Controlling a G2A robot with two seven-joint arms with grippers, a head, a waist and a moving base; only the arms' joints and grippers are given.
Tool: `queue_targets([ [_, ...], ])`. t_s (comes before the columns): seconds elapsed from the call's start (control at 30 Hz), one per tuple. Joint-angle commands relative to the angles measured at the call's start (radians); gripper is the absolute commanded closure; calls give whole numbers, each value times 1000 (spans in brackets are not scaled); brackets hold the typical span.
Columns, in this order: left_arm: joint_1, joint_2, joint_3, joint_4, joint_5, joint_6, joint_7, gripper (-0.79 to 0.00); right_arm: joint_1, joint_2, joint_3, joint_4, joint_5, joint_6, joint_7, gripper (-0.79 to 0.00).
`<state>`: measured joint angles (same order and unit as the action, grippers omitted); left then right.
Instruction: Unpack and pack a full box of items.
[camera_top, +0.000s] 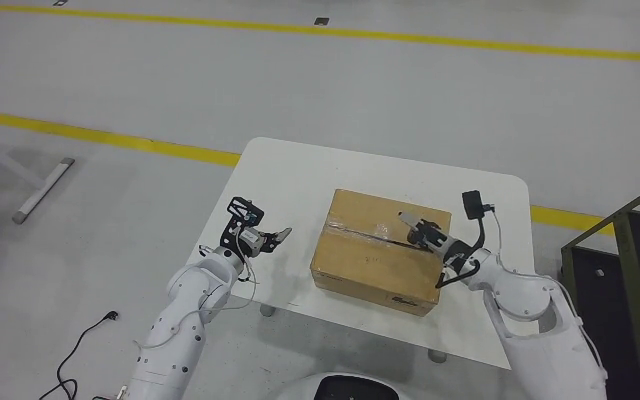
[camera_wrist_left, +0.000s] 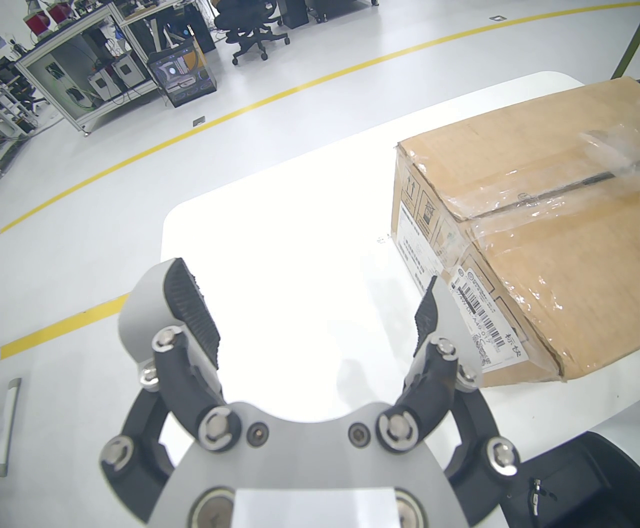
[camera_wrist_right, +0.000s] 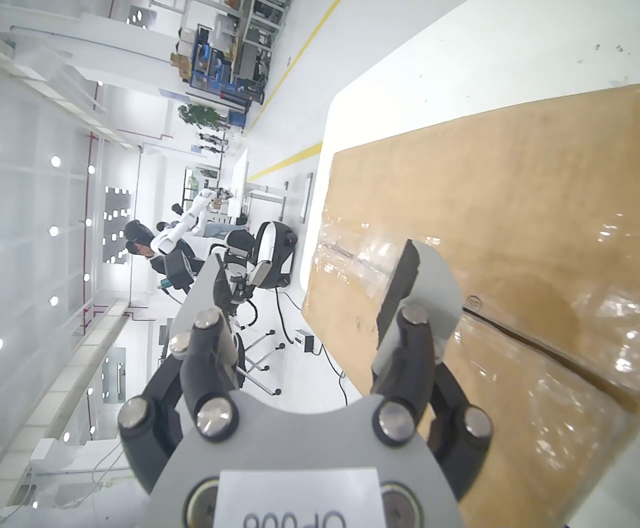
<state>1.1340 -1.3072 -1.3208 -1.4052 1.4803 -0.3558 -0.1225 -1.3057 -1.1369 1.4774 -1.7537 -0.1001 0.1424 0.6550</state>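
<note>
Evidently readied for unsealing, with nothing gripped.
Held left gripper spread wide and empty, the closed box just past one fingertip on the table; hung right gripper open and empty too, one finger over the taped seam on the lid, probably to start on the tape.

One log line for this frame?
box: shut, taped, on table | left claw: open, beside box | right claw: open, over box top | unpacking: not begun
</note>
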Motion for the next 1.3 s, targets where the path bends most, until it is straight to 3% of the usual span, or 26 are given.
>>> queue_targets([
  [0.0, 0, 0, 0, 0, 0, 0, 0, -785, 2, 1, -1, 3, -7, 15, 9, 0],
  [0.37, 0, 0, 0, 0, 0, 0, 0, -785, 45, 4, -23, 24, -30, 35, 27, 0],
  [0.57, 0, 0, 0, 0, 0, 0, 0, -785, 160, -2, -64, 51, 0, -28, 27, 0],
  [0.87, 0, 0, 0, 0, 0, 0, 0, -785, 399, -28, -200, 199, 74, -156, 77, 0],
  [1.1, 0, 0, 0, 0, 0, 0, 0, -785, 433, -16, -172, 299, 53, -202, 163, 0],
  [1.13, 0, 0, 0, 0, 0, 0, 0, -785, 427, -9, -150, 307, 40, -206, 194, -37],
  [1.17, 0, 0, 0, 0, 0, 0, 0, -785, 422, -1, -129, 307, 25, -212, 230, -219],
  [1.27, 0, 0, 0, 0, 0, 0, 0, -785, 404, 25, -71, 293, -53, -259, 362, -637],
])
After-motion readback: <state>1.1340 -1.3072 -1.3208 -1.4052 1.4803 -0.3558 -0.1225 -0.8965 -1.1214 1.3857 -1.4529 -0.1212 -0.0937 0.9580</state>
